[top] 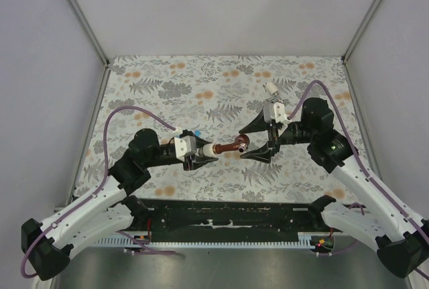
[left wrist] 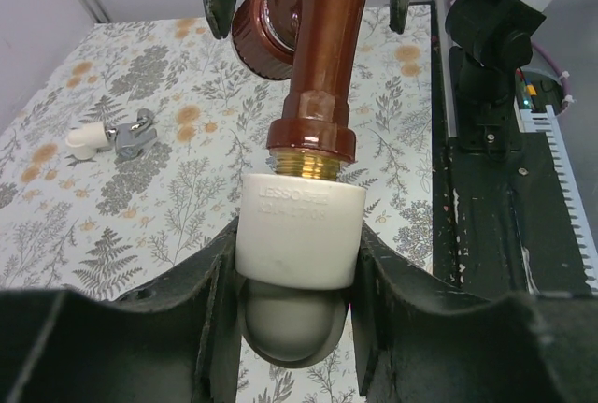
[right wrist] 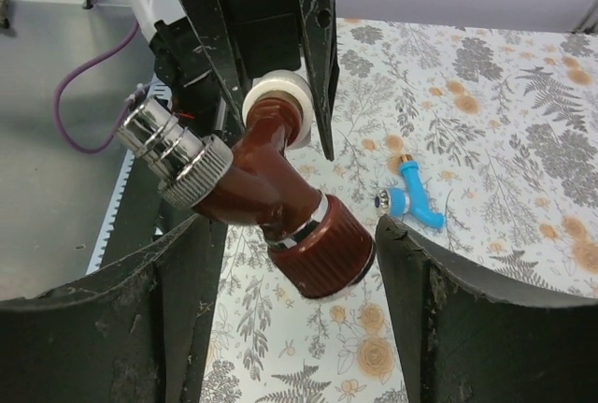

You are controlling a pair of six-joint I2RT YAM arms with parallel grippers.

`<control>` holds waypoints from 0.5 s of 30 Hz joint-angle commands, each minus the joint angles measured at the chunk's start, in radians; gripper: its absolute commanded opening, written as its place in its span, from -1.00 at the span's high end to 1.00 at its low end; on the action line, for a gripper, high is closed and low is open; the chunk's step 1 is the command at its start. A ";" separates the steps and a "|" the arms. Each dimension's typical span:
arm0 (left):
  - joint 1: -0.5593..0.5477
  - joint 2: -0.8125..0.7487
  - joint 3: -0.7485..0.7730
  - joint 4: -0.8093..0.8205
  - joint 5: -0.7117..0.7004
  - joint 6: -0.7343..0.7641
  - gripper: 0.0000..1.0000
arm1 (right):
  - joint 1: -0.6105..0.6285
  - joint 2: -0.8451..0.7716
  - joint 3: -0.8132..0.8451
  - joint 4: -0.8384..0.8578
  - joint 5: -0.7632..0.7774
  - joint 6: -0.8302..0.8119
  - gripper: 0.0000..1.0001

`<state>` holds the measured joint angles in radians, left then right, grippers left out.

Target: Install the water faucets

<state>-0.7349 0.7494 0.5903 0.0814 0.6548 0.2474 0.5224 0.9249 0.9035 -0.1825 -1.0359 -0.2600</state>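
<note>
Top external: my left gripper (top: 206,153) and right gripper (top: 244,145) meet at mid-bench (top: 167,94), tip to tip.

Left gripper: closed narrow on the white fitting (top: 209,149). The brown faucet (top: 233,147) stands out of the fitting's far end and reaches toward the right gripper.

Right gripper: fingers spread wide, one on each side of the faucet's knob (right wrist: 322,249). There is a clear gap on one side. The other finger sits just beside the knob, and I cannot tell whether it touches.

Left wrist only: brass thread shows between the faucet's collar and the fitting's mouth. The fitting carries raised lettering, only partly readable. A white faucet (left wrist: 117,136) lies on its side on the bench, well apart from both grippers.

Right wrist only: a ribbed chrome nozzle (right wrist: 159,141) angles off the faucet body, opposite the knob. A blue faucet (right wrist: 416,199) lies flat on the bench, beyond the knob.

Top external shows the blue faucet only as a small speck beside my left wrist. The thread and nozzle are too small to make out there.
</note>
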 commanded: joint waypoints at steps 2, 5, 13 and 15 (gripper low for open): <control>0.005 0.014 0.057 0.075 0.037 -0.040 0.95 | 0.034 0.028 0.064 0.055 -0.038 0.018 -0.51; 0.005 0.018 0.057 0.073 0.034 -0.034 0.96 | 0.056 0.063 0.084 0.046 -0.032 0.027 -0.40; 0.003 -0.022 0.025 0.073 -0.087 0.035 0.96 | 0.080 0.150 0.123 0.037 0.077 0.230 0.34; 0.003 -0.044 0.005 0.081 -0.160 0.076 0.96 | 0.080 0.169 0.124 0.054 0.129 0.373 0.46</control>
<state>-0.7303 0.7601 0.5945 0.0769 0.5980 0.2459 0.6003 1.0592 0.9874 -0.1734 -1.0111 -0.1425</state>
